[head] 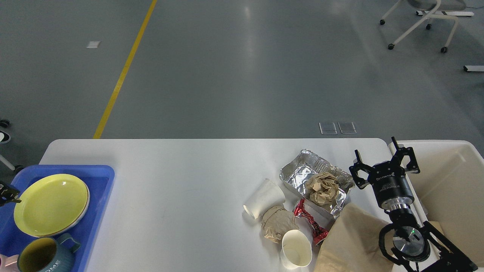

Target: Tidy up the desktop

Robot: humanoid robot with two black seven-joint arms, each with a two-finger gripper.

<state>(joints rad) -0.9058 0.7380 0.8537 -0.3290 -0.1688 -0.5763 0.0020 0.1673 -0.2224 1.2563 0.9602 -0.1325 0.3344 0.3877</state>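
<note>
Desktop (pixel 181 170): the white rounded-corner top of the desk spans the lower half of the head view, with grey floor beyond its far edge.

Right portion of the desk:
- A crumpled foil tray (pixel 302 172) lies open, holding a wad of brown paper (pixel 322 188).
- A white paper cup (pixel 264 198) lies on its side just left of the foil tray.
- A second crumpled brown paper (pixel 275 223) sits just in front of that cup, touching or nearly touching it.
- A red wrapper (pixel 310 223) lies between the crumpled paper and a brown paper bag (pixel 351 241) at the near edge.
- An upright white paper cup (pixel 297 249) stands at the near edge, beside the bag.

Left portion:
- A blue tray (pixel 102 181) rests on the near left corner. It carries a yellow-green plate (pixel 51 204) and a dark blue mug (pixel 41 257).

A cream bin (pixel 450 177) stands against the right end of the desk.

Right hand (pixel 382 160): positioned over the gap between desk edge and bin, fingers spread, holding nothing.

Left hand (pixel 7 192): only a dark tip shows at the left edge over the tray; finger state cannot be determined.
</note>
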